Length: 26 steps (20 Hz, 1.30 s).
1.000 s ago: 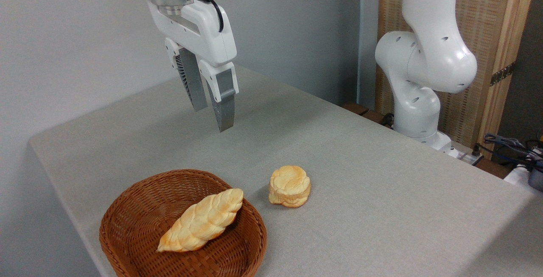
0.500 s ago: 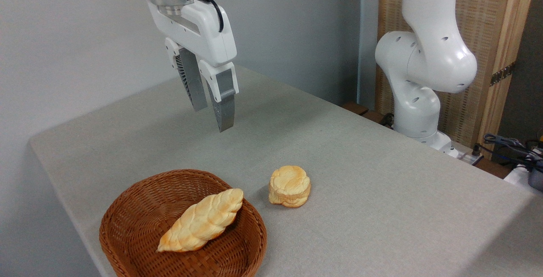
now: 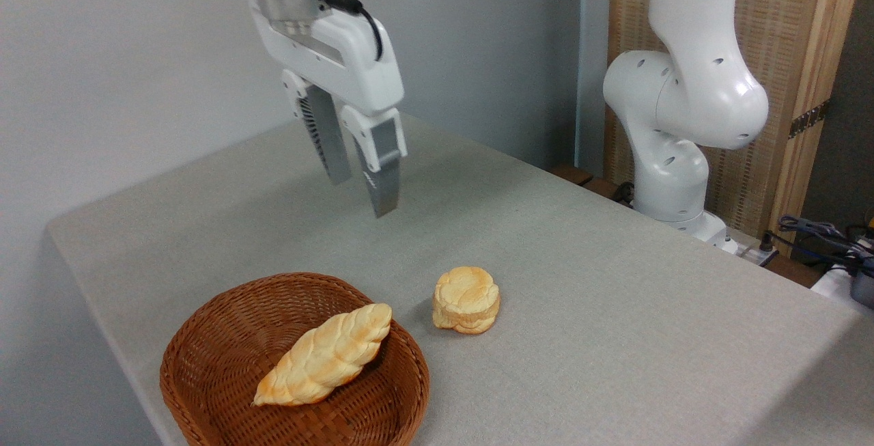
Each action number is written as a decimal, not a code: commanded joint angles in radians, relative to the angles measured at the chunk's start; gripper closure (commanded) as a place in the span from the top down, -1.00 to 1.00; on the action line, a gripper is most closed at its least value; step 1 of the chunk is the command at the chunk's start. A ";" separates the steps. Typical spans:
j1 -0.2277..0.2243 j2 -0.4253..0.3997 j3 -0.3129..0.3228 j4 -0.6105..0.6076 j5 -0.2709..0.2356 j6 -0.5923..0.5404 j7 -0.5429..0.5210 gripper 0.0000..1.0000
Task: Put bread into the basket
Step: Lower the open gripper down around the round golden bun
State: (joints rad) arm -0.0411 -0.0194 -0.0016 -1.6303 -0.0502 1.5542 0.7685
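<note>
The single fixed camera looks down across a grey cloth-covered table (image 3: pixel 580 282). The gripper (image 3: pixel 362 193) hangs in the air well above the tabletop, its two grey ribbed fingers (image 3: pixel 382 179) pointing down and slightly toward the camera. The jaws stand fully open and hold nothing.

Below the jaws and nearer the camera, a little to the right of them, sits the bread (image 3: pixel 466 300): a small round knotted bun with a pale yellow top and an orange-brown lower edge. It rests flat on the table, well apart from the fingertips and untouched by them.

Below the jaws and to their left, at the near edge of the table, lies the basket (image 3: pixel 205 364), a round shallow brown wicker one, much wider than the bun. The bun stands just beside the basket's right rim, outside it, with a strip of bare cloth between the two. Inside the basket lies a long braided loaf (image 3: pixel 324 356), pale golden, set on a slant with one end resting up near the right rim.

Far to the right of the jaws, beyond the table's back edge, rises the white arm base (image 3: pixel 683 118), in front of a wood-framed woven panel (image 3: pixel 799 57). Some dark cables (image 3: pixel 819 234) lie at the right edge.
</note>
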 commanded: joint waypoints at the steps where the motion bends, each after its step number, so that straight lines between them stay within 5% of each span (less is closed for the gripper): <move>1: 0.001 -0.103 0.005 -0.167 0.015 0.073 0.020 1.00; 7: 0.003 -0.194 0.008 -0.388 0.021 0.237 0.087 1.00; 12: 0.015 -0.206 0.006 -0.468 0.130 0.264 0.121 1.00; 26: 0.023 -0.198 -0.009 -0.668 0.130 0.435 0.138 1.00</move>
State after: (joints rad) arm -0.0194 -0.1986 -0.0082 -2.2600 0.0680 1.9486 0.8925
